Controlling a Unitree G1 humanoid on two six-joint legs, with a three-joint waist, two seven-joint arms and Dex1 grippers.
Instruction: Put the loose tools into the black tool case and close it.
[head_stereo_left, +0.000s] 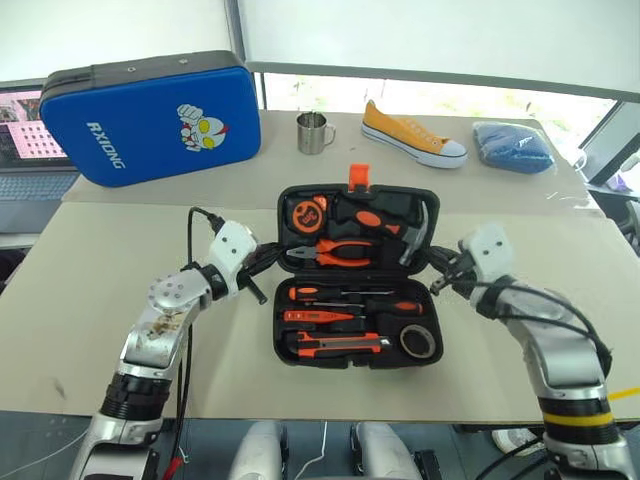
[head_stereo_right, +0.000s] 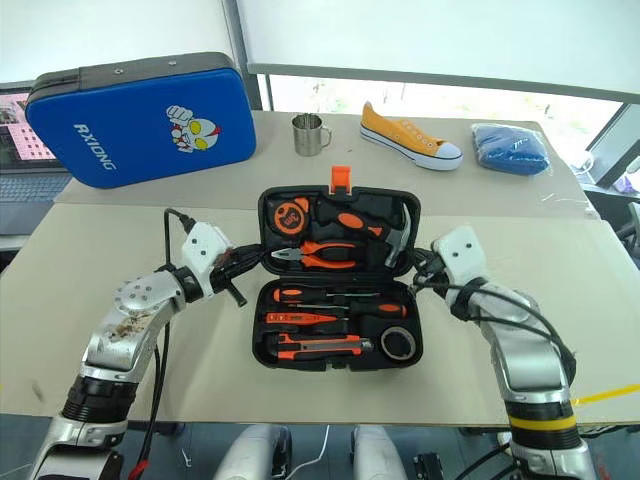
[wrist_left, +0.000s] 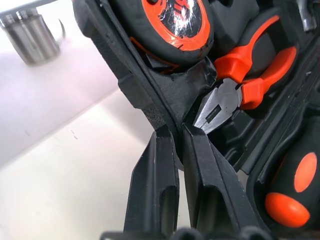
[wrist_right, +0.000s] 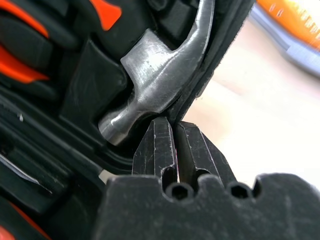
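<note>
Closing appears to be the step in hand: the black tool case (head_stereo_left: 357, 275) lies open in the middle of the beige table (head_stereo_left: 100, 250), its far half holding the hammer (wrist_right: 160, 70), pliers (wrist_left: 240, 85) and tape measure (head_stereo_left: 305, 213), its near half already filled with the two screwdrivers (head_stereo_left: 350, 300), the slim orange tool (head_stereo_left: 318, 317), the utility knife (head_stereo_left: 338, 345) and the tape roll (head_stereo_left: 418, 341). Each side edge of the far half is pinched at mid-height: the left gripper (wrist_left: 175, 137) is seen with narrowed fingers clamped on the rim beside the pliers' nose, the right gripper (wrist_right: 174, 125) likewise beside the hammer head. Both sides are best raised evenly, so that the lid is swung over without twisting, and the tools are kept seated.
</note>
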